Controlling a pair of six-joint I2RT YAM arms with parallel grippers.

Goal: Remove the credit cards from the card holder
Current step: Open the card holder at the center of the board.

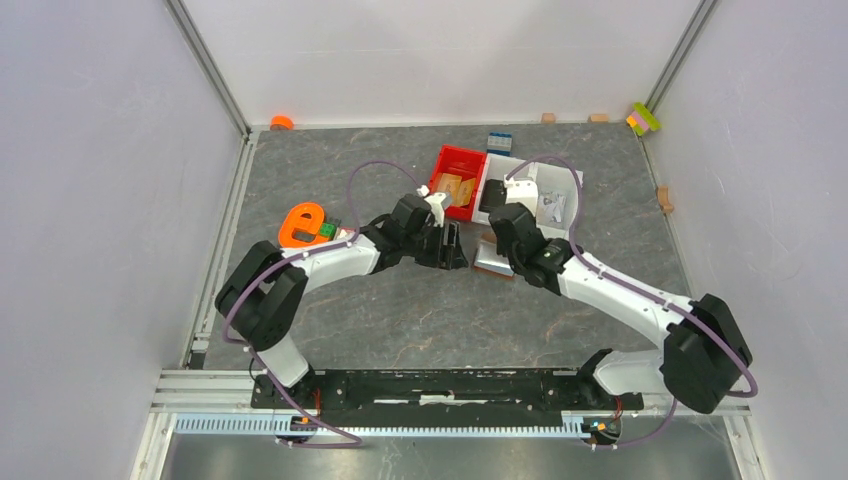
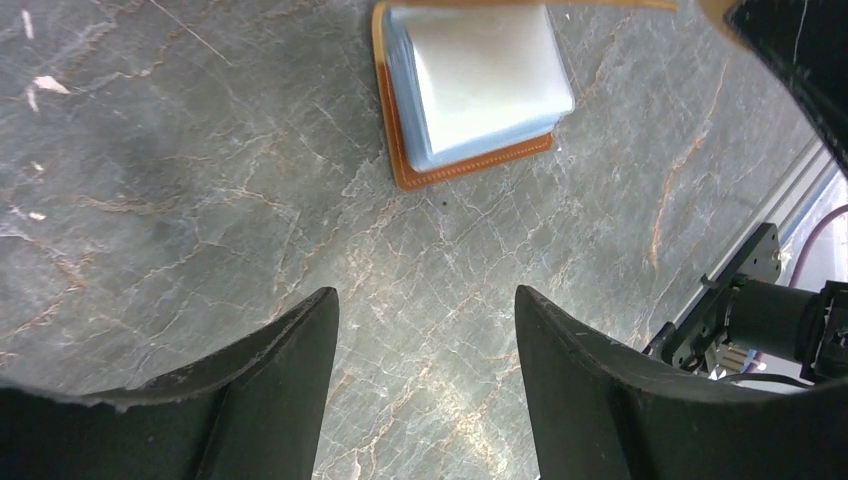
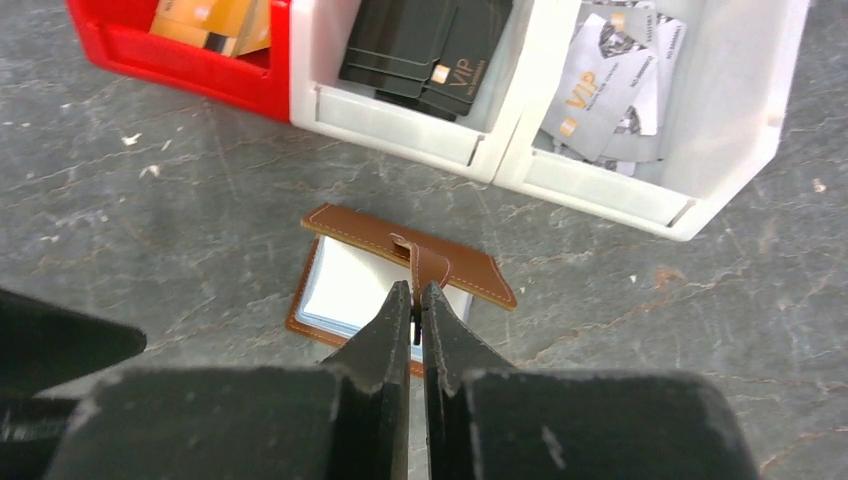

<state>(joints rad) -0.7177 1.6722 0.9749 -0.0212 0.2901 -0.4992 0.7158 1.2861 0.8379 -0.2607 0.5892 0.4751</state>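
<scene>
Pinching one card holder [image 3: 360, 235] by its strap [image 3: 427, 263], right fingers [image 3: 410, 300]; left fingers [image 1: 452, 246] spread.

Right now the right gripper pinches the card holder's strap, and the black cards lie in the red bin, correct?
No: the black cards lie in the white bin beside the red bin, as the right wrist view shows. The right gripper does pinch the strap of the card holder.

The right end effector [image 3: 415, 293] pinches the strap tab [image 3: 430, 263] of the card holder [image 3: 365, 231], flap raised; behind the card holder sit a red bin [image 3: 180, 62] and two white bins [image 3: 400, 135].
</scene>
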